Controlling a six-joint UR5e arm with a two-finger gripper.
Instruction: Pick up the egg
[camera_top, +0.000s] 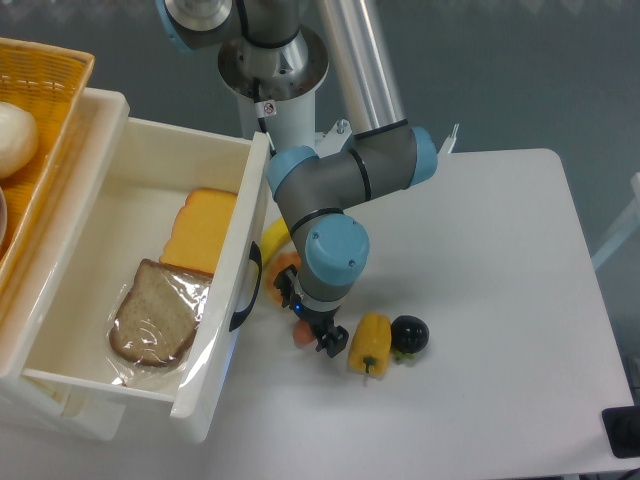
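Observation:
The egg (302, 335) is a small brownish-pink oval on the white table, just right of the white bin's front corner. Only its left part shows; the rest is hidden under the gripper. My gripper (315, 335) points straight down at the table, right over the egg, and its dark fingers (328, 343) reach table level beside it. The jaws are open, not closed on the egg.
A yellow pepper (369, 343) and a black round fruit (409, 333) lie just right of the gripper. An orange doughnut (284, 266) and a banana (274, 238) sit behind it. The white bin (252, 215) holds bread (158, 312) and a yellow slice (203, 232). A wicker basket (45, 70) stands at the far left.

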